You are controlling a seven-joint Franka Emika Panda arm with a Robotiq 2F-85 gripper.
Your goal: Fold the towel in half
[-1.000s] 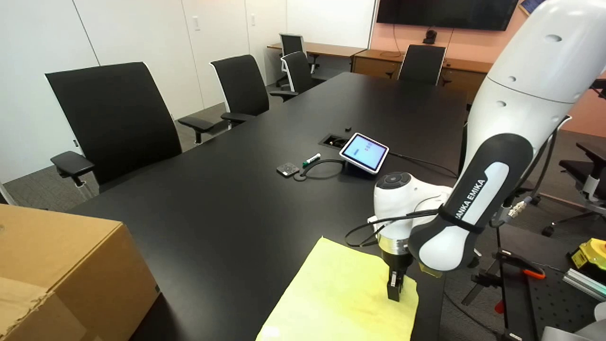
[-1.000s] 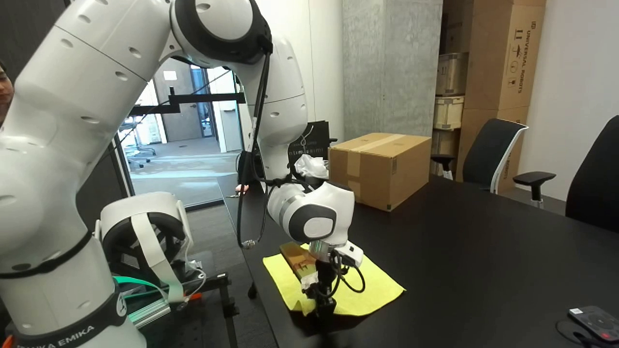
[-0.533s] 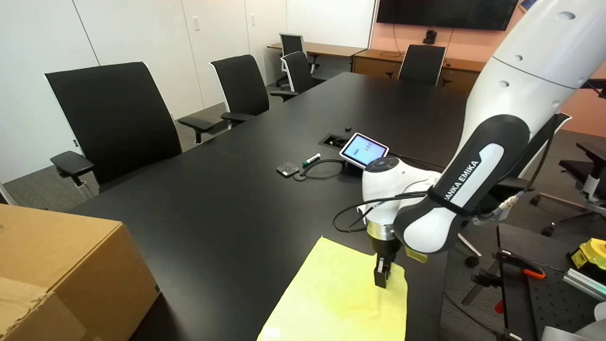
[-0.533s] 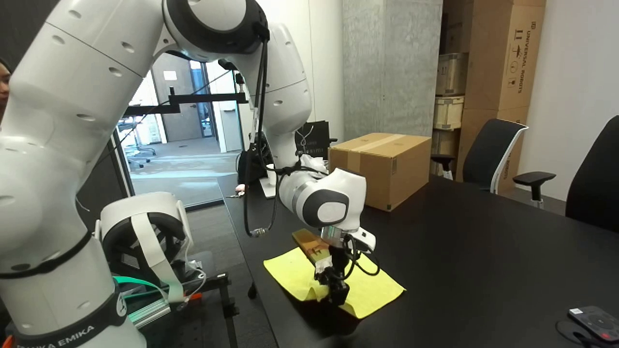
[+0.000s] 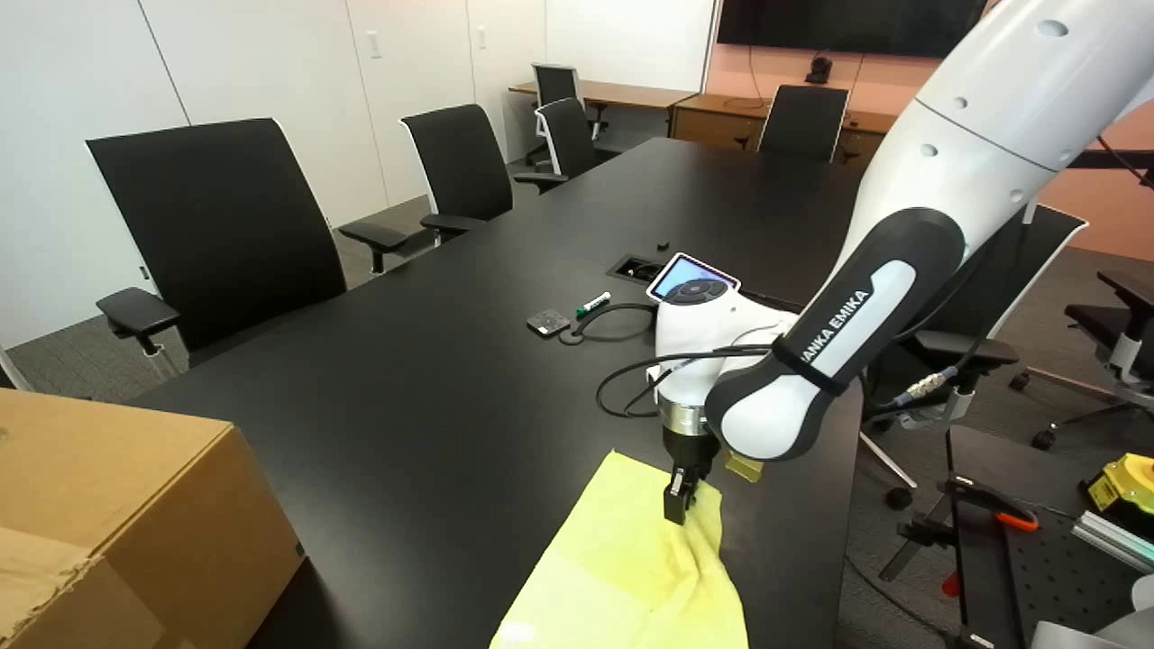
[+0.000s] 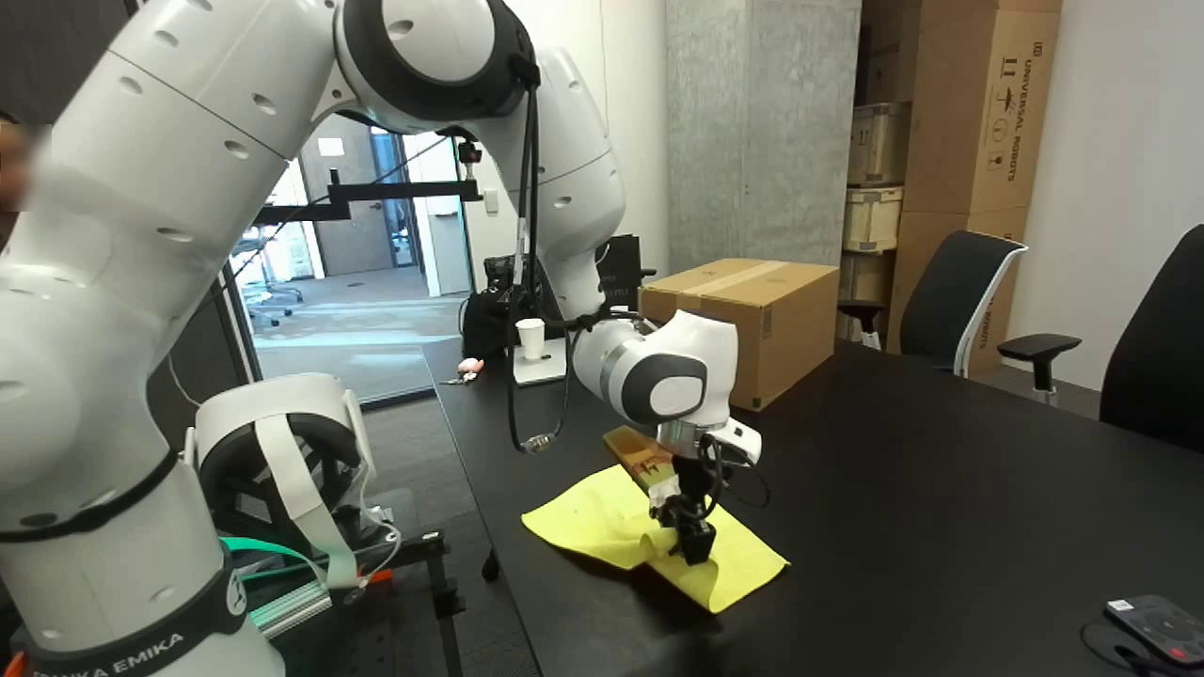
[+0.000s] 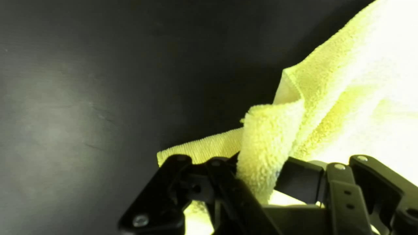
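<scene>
The pale yellow towel [image 5: 595,577] lies on the dark table in both exterior views [image 6: 583,512]. My gripper [image 5: 678,514] points down at the towel's edge. In an exterior view, the gripper [image 6: 693,548] holds a raised, curled part of the near edge over the rest of the cloth. In the wrist view, a strip of the towel [image 7: 271,140] stands between the fingers of the gripper [image 7: 259,176], which look closed on it. A flat corner of cloth shows beside the left finger. The left fingertip is mostly hidden by cloth.
A cardboard box [image 5: 153,514] stands on the table [image 5: 433,406], also seen in an exterior view [image 6: 734,320]. A tablet [image 5: 681,273], partly behind the arm, a marker [image 5: 593,304] and a small square [image 5: 548,323] lie farther off. A remote [image 6: 1164,628] lies at the table's near right.
My gripper has moved inward over the table, away from the table's side edge, drawing the held towel edge with it. The towel is now wrinkled, with its near edge lifted and curled.
</scene>
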